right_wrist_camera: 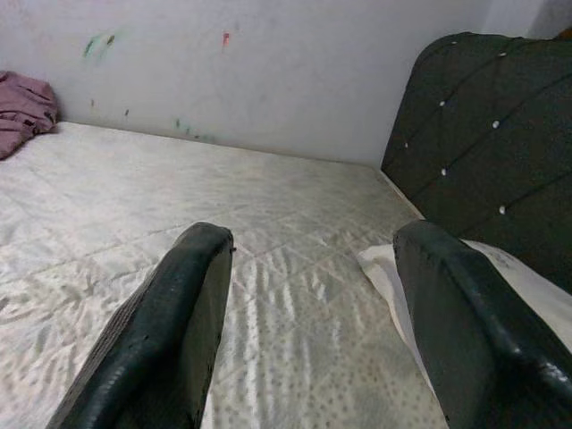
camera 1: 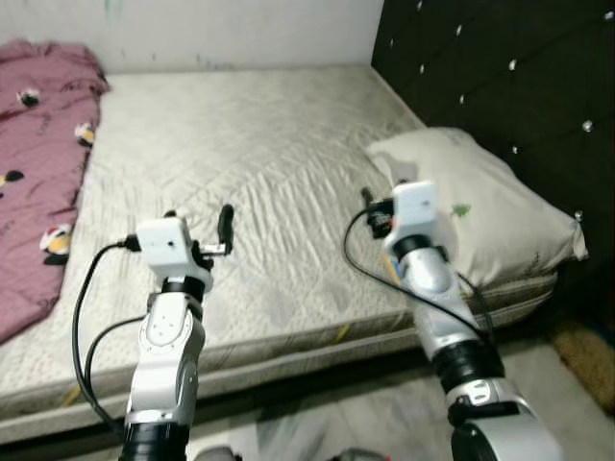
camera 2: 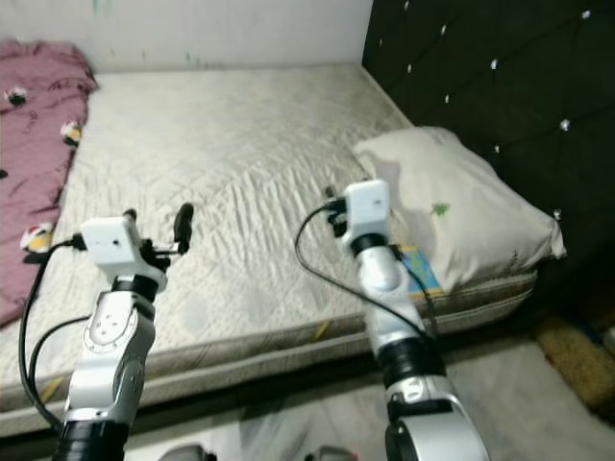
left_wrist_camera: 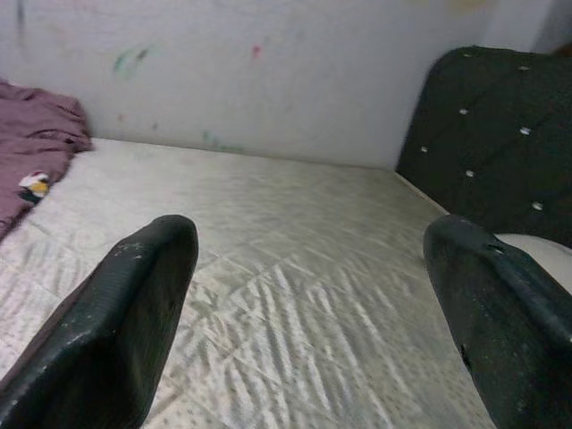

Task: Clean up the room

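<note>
The robot stands at the side of a bed with a bare quilted mattress, both arms raised over its near edge. The left claw has its fingers spread wide with nothing between them, and so does the right claw; each hangs above the mattress, touching nothing.

The things to tidy look to be the pillow, lying askew at the near corner against the dark headboard, and the pink blanket, bunched along the far left side of the bed.

The right claw is just beside the pillow, so that seems the likely first target. The risk there is a shallow pinch: soft cloth may slip out, or the pillow may slide off the near edge onto the floor. A small bright thing peeks out under the pillow; what it is cannot be told, and dragging the pillow could knock it down. The blanket is well apart from the left claw, so reaching for it from here could overbalance the robot
</note>
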### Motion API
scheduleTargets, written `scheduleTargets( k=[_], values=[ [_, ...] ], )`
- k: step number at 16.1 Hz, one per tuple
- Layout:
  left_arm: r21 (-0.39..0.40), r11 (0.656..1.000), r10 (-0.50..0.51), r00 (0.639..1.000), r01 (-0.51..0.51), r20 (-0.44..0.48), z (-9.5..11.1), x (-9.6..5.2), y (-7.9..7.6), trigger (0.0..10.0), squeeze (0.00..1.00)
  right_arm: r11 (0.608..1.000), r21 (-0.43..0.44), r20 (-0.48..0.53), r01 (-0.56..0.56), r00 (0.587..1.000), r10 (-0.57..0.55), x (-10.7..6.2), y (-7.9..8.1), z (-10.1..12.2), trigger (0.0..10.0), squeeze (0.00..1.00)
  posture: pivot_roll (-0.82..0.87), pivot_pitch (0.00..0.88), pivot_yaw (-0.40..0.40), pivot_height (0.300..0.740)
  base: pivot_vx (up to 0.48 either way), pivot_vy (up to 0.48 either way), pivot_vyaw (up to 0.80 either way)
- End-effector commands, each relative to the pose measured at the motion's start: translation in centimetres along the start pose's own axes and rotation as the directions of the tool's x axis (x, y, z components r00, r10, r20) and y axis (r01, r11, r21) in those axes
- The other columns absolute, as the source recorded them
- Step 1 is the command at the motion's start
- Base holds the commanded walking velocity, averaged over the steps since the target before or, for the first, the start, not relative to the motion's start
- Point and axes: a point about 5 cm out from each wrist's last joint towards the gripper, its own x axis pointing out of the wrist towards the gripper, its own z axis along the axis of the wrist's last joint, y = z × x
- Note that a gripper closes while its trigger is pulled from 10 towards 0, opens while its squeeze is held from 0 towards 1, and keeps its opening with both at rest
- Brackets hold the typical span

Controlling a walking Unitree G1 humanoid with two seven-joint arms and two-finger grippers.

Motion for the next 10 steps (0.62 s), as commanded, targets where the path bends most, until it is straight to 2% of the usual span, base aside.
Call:
scheduleTargets(
  k=[1,6,8,10],
  values=[
    [0.008,1.000,0.021,1.000,-0.021,-0.002,0.1,-0.1,0.8,10.0,0.00,1.000,0.017,0.028,-0.024,0.999,0.024,0.4,1.1,0.7,10.0,0.00,0.00,0.000,-0.070,0.740,0.274,0.000,0.00],
    [0.005,0.997,0.080,0.997,-0.080,-0.006,0.2,-0.1,1.5,10.0,0.00,0.999,0.038,0.022,-0.004,1.000,0.003,0.4,0.8,0.7,10.0,0.00,0.01,0.000,-0.065,0.740,0.000,0.000,0.00],
    [-0.010,0.991,0.132,0.990,-0.132,-0.041,-0.6,-1.3,2.4,10.0,0.00,0.998,0.063,0.025,0.023,0.999,-0.024,-0.1,0.5,0.7,10.0,0.00,0.00,0.000,-0.055,0.740,0.000,0.472,0.00],
    [-0.013,0.991,0.129,0.990,-0.130,-0.050,-0.9,-1.8,2.4,10.0,0.00,0.998,0.062,0.008,0.029,1.000,-0.029,-0.5,0.3,0.4,10.0,0.00,0.00,0.000,-0.062,0.740,0.000,0.472,0.00]
  ],
)
